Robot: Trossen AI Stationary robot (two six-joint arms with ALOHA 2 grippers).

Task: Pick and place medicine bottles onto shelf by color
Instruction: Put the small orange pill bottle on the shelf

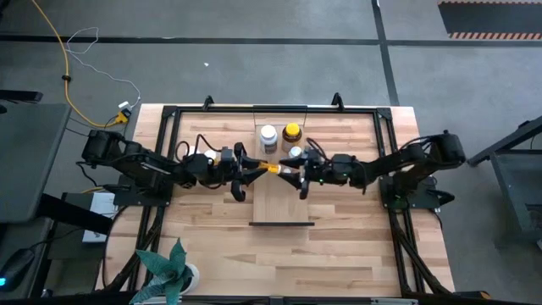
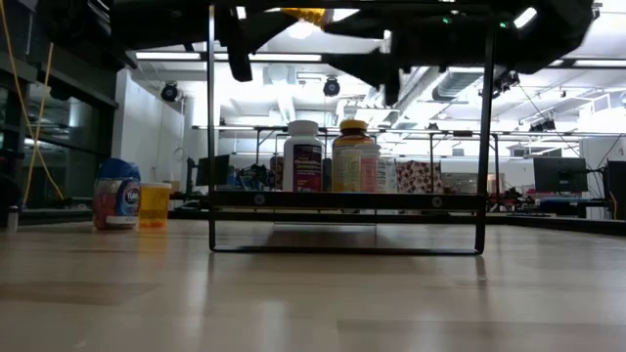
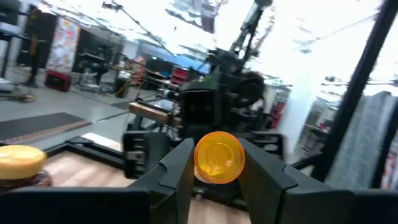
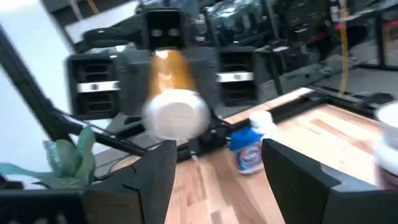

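Left gripper [image 1: 254, 172] pinching an orange bottle [image 1: 273, 168] lying sideways in mid-air above the shelf [image 1: 282, 199], right gripper [image 1: 298, 176] spread wide just beyond its white cap, three bottles [image 1: 268, 135] standing at the shelf's far end.

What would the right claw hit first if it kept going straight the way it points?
Most likely the white cap of the small orange bottle held out sideways by the left claw. It sits directly ahead of the open right claw, though exact depth is unclear.

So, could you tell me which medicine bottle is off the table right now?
The small orange bottle, held in the left gripper facing the open right gripper; the others stand.
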